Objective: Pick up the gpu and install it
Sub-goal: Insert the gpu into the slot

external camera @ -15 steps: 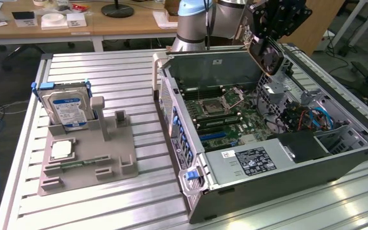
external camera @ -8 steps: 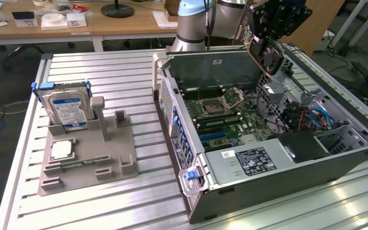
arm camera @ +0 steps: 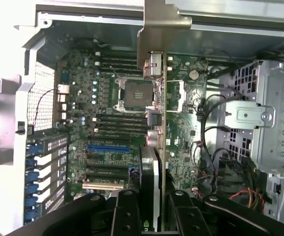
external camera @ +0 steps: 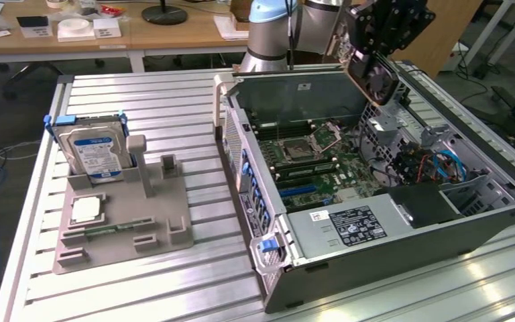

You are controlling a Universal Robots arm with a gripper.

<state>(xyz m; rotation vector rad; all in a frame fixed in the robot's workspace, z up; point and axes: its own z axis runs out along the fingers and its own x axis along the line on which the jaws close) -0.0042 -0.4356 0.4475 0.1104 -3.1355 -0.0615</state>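
Gpu (external camera: 371, 70) hangs above the open computer case (external camera: 472, 221), clamped tight in the gripper (external camera: 369, 50). The case lies on a slatted metal table (external camera: 150, 100); wooden desks (external camera: 150, 37) stand behind in the room. The arm (external camera: 271, 27) is cut off at the upper edge, and the card's fan (external camera: 383, 80) is hard to make out.

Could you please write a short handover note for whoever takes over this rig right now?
Gripper: shut on the gpu, gripping it at one end.
Gpu: in the air, held on edge over the open computer case, above the motherboard, clear of the slots.
Done: gpu picked up and positioned over the case.
Left: card not yet seated; the blue slot is unoccupied.
Elsewhere: hard drive and CPU chip sit on the grey fixture, at the exterior view's left.
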